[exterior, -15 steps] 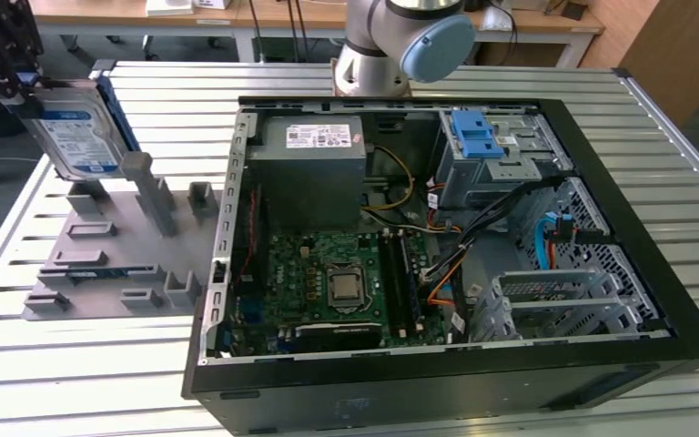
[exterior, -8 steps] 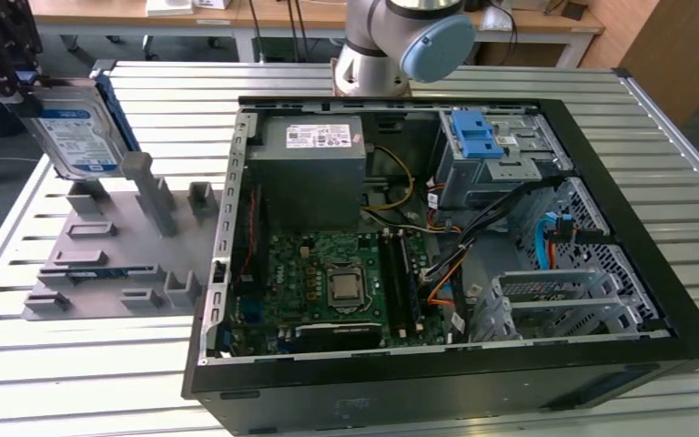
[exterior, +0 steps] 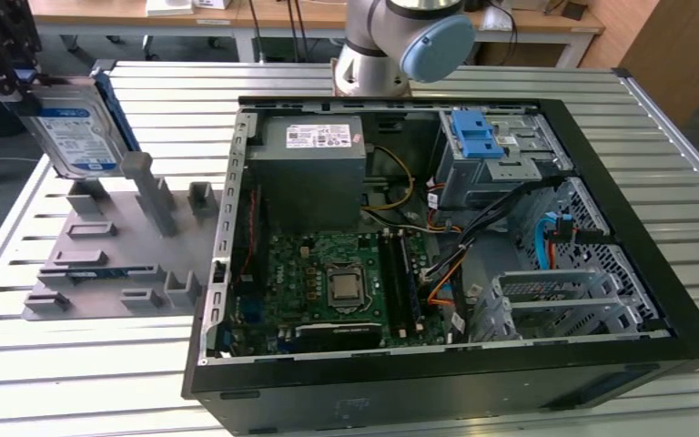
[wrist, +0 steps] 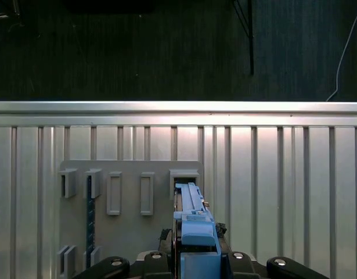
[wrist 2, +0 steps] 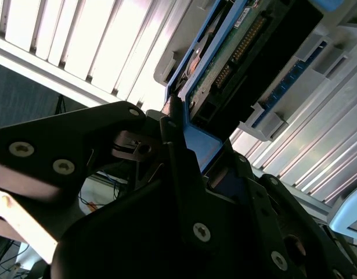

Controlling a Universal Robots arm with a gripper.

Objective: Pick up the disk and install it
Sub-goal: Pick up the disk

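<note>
Evidently the pick-up is done: the tool (exterior: 15, 84) is clamped tight on the disk (exterior: 74, 132), holding it upright over the grey holder (exterior: 95, 228) on the tabletop (exterior: 83, 364). Installing it in the open computer case (exterior: 447, 382) alongside remains.

Slatted metal table (exterior: 58, 382); wooden desks (exterior: 95, 11) behind; dark floor (wrist: 137, 52).

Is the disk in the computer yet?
No, out. The end effector holds the disk upright at the grey rack, outside the case.
</note>
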